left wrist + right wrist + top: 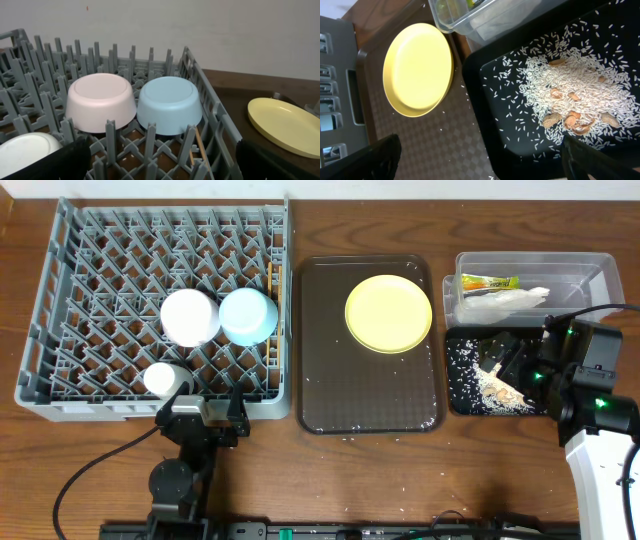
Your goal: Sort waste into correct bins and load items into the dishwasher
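Right gripper, jaws wide and empty, hovers just right of the brown serving tray; the yellow plate lies on that tray's far right part, nearer it than the open, empty left gripper

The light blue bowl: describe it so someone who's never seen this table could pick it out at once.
Find the big grey dish rack on the left side of the table. Two bowls sit upside down side by side in it. The light blue bowl is the one nearer the rack's right wall, next to the pale pink bowl, and the only blue thing there.
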Robot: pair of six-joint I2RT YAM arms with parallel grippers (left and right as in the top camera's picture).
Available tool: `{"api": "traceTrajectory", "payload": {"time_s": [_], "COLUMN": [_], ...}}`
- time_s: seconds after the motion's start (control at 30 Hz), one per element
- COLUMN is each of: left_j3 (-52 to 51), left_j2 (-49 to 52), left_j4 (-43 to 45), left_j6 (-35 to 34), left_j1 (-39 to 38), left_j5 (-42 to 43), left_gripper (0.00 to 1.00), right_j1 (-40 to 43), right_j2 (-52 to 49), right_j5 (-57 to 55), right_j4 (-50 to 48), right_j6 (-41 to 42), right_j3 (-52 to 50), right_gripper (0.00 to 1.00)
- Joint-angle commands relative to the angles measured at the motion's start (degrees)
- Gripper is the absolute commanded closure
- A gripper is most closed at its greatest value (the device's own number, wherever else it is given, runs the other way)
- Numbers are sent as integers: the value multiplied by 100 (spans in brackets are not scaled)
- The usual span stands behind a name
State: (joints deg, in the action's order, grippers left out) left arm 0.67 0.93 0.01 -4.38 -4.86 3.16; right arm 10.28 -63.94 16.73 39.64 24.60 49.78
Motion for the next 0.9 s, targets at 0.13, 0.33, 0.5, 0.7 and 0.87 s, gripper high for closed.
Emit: {"api": "traceTrajectory", "payload": {"time_s": [0.13,0.33,0.5,0.7,0.87], "left_j3": [651,2396,4122,5724,6105], "left_j2": [157,1512,3130,4395,4649], "left_j4": [57,-1169,-2542,-3679,-3923], "left_j6": [-417,-494,-494,-496,-496], "left_j1": [35,35,35,35,35], "left_j5": [179,179,658,990,1388], "left_gripper": [6,6,6,6,6], "right_j1": [15,15,-505,-2330,-3276], "right_j2": [57,57,-129,-765,-1799], "right_j5": [74,592,1740,61,-1119], "right_j4": [-15,-98,-758,-903,-772], "right_j6": [26,341,293,481,726], "right_j3": [79,79,72,74,551], "right_gripper": [1,1,1,2,1]}}
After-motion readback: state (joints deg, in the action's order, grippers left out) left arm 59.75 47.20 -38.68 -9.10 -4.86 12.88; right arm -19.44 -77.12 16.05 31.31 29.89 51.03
